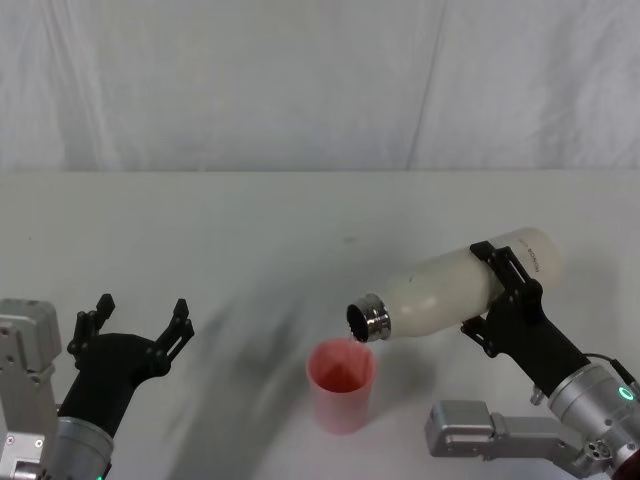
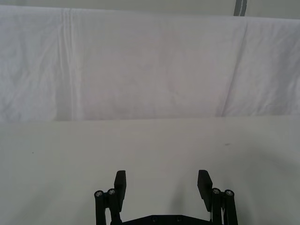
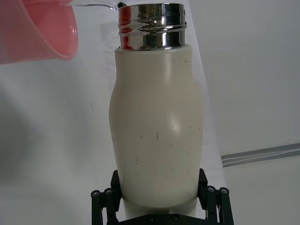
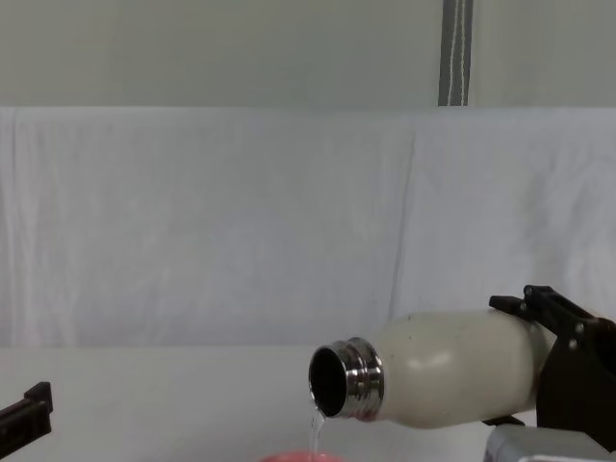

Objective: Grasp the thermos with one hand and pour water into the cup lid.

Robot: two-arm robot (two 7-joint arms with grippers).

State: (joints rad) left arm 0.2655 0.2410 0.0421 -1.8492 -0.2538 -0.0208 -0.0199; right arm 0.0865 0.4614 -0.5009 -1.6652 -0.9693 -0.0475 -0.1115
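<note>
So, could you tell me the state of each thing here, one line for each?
thermos: uncapped, tipped almost flat, mouth over the cup lid, a thin stream of water leaving it.
cup lid: upright on the table, open side up, under the stream.
right claw: shut on the thermos near its base, holding it off the table.
left claw: open, holding nothing, low on the left.

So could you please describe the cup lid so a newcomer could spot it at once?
On the white table, look below the steel mouth of the tilted thermos held by the right gripper. The cup lid stands upright there, the only pink thing.
</note>
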